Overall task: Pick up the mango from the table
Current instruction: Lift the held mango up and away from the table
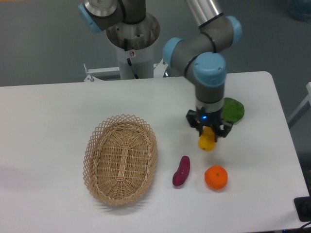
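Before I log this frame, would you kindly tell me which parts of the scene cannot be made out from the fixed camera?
- Yellow oval mango: upper part hidden by the black two-finger gripper; grip contact not clearly visible.
- Flat green object: partly behind the arm's wrist; identity unclear.
- Dark object: cut off by the right edge.

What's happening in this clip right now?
The arm's gripper holds the mango, fingers on either side of it; whether it is lifted off the table is unclear. A round orange, a purple sweet potato, a wicker basket and a green object lie untouched.
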